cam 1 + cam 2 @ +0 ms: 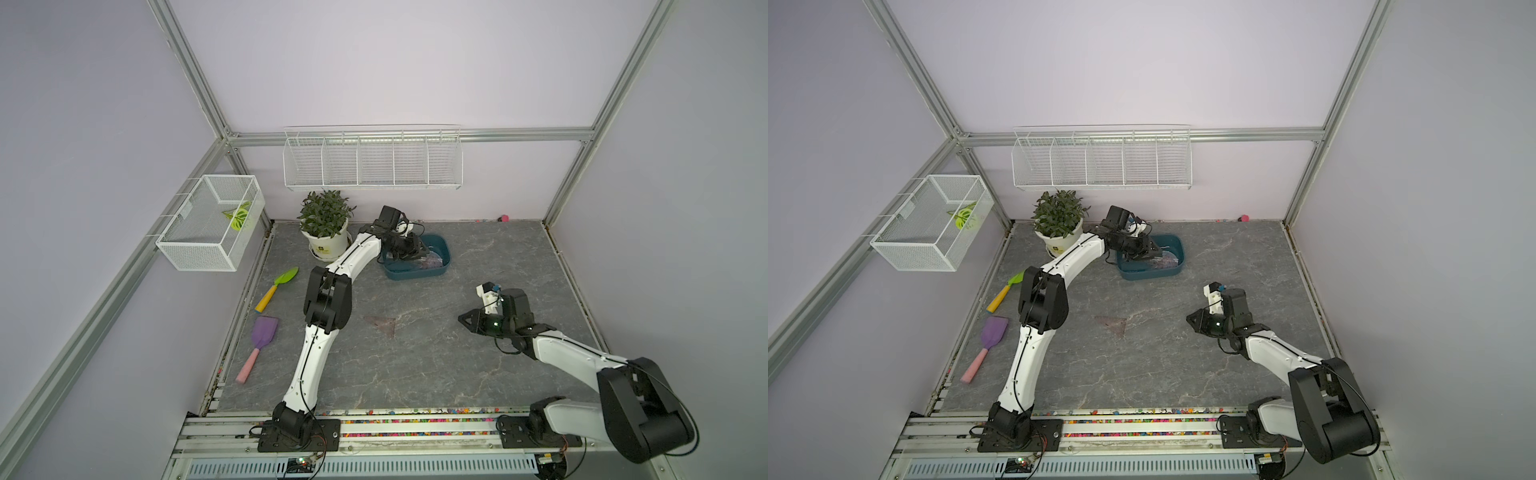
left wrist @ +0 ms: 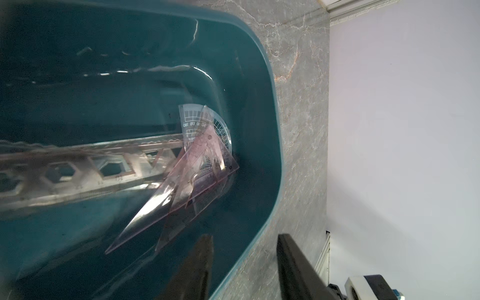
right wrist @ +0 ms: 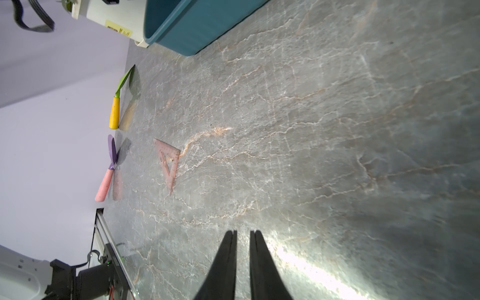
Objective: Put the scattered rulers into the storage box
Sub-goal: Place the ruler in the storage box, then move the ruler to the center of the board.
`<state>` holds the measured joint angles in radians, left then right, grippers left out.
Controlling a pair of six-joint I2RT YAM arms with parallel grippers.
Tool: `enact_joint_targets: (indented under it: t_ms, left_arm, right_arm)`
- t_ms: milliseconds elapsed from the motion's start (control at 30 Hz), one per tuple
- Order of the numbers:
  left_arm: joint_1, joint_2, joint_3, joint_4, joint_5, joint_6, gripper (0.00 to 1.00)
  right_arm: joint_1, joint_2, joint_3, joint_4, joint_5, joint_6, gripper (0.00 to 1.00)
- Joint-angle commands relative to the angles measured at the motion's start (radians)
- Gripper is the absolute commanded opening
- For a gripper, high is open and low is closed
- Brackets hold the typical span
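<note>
The dark teal storage box (image 1: 444, 248) (image 2: 272, 109) (image 3: 197, 28) stands at the back of the table. Inside it lie a straight ruler (image 2: 78, 168), blurred, overlapping triangle rulers (image 2: 187, 187) and a protractor (image 2: 222, 130). My left gripper (image 1: 419, 253) (image 2: 244, 236) hangs over the box's edge, open, with nothing between its fingers. One purplish triangle ruler (image 1: 382, 324) (image 1: 1113, 324) (image 3: 168, 161) lies flat mid-table. My right gripper (image 1: 463, 320) (image 3: 242, 231) hovers right of it, well apart, its fingers a narrow gap apart and holding nothing.
A potted plant (image 1: 326, 245) stands just left of the box. A green trowel (image 1: 278, 286) and a purple shovel (image 1: 262, 336) lie along the table's left edge. White wire baskets (image 1: 208, 228) (image 1: 372, 162) hang on the walls.
</note>
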<state>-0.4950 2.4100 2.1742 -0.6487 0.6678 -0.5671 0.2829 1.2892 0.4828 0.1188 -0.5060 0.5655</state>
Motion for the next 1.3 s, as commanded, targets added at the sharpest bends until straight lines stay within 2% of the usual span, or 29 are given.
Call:
enact_joint_targets:
  t_ms: [0, 133, 267, 400, 500, 633, 700, 800, 900, 1033, 1133, 1267]
  left_arm:
    - [-0.002, -0.212, -0.126, 0.028, -0.064, 0.029, 0.46]
    - [-0.002, -0.454, -0.485, 0.138, -0.126, -0.006, 0.46]
    - [0.004, -0.646, -0.801, 0.176, -0.203, -0.028, 0.46]
    - [0.059, -0.771, -1.091, 0.258, -0.210, -0.070, 0.46]
    - [0.118, -0.822, -1.210, 0.305, -0.205, -0.097, 0.46]
    - [0.181, -0.874, -1.270, 0.284, -0.252, -0.120, 0.46]
    - [0.216, -0.894, -1.302, 0.293, -0.259, -0.123, 0.46]
    - [0.272, -0.916, -1.347, 0.326, -0.241, -0.133, 0.45]
    - [0.288, -0.899, -1.348, 0.331, -0.220, -0.128, 0.45]
    - [0.288, -0.863, -1.350, 0.357, -0.181, -0.132, 0.45]
    - [0.288, -0.847, -1.347, 0.369, -0.158, -0.133, 0.45]
    - [0.289, -0.837, -1.345, 0.376, -0.137, -0.129, 0.44]
  right_arm:
    - [0.073, 0.004, 0.057, -0.049, 0.033, -0.079, 0.17]
    - [0.281, 0.072, 0.168, -0.103, 0.193, -0.148, 0.21]
    - [0.415, 0.200, 0.284, -0.112, 0.271, -0.161, 0.22]
    - [0.535, 0.342, 0.426, -0.167, 0.391, -0.214, 0.35]
    - [0.572, 0.457, 0.549, -0.216, 0.428, -0.258, 0.47]
    - [0.622, 0.588, 0.709, -0.308, 0.502, -0.337, 0.65]
    - [0.634, 0.643, 0.767, -0.333, 0.521, -0.361, 0.72]
    - [0.637, 0.710, 0.838, -0.361, 0.520, -0.381, 0.75]
    - [0.637, 0.770, 0.898, -0.391, 0.512, -0.398, 0.77]
    - [0.639, 0.819, 0.948, -0.422, 0.507, -0.422, 0.76]
    - [0.640, 0.828, 0.951, -0.439, 0.519, -0.436, 0.66]
    - [0.654, 0.801, 0.911, -0.464, 0.560, -0.469, 0.59]
